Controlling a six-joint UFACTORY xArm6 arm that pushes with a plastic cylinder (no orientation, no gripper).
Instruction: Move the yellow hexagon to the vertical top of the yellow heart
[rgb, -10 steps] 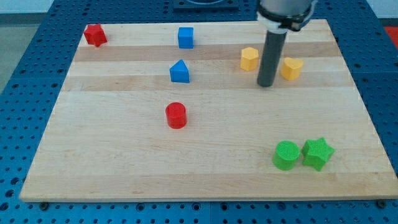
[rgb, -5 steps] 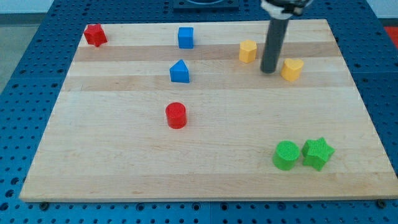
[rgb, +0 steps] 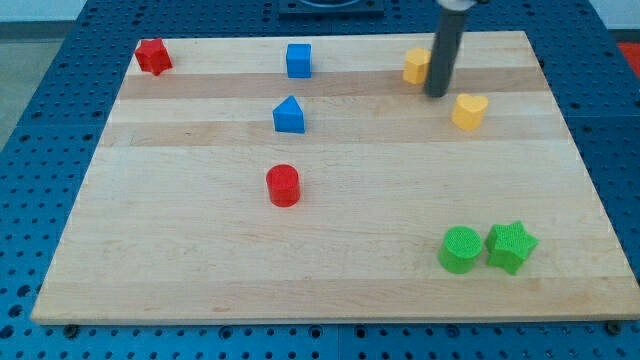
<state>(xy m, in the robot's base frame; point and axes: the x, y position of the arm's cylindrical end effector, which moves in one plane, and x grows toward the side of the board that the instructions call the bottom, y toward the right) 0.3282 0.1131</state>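
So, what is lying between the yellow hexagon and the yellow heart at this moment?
In the camera view, only my tip lies between them: it sits just right of the yellow hexagon, up-left of the yellow heart. Otherwise bare board.

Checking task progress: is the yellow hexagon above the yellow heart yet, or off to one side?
Off to one side. The yellow hexagon sits up-left of the yellow heart, with my tip between them.

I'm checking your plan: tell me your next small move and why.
Probably nudge the yellow hexagon toward the view's right. It sits up and left of the yellow heart, not straight above, and my tip is at its lower right, so I'd circle round it first.
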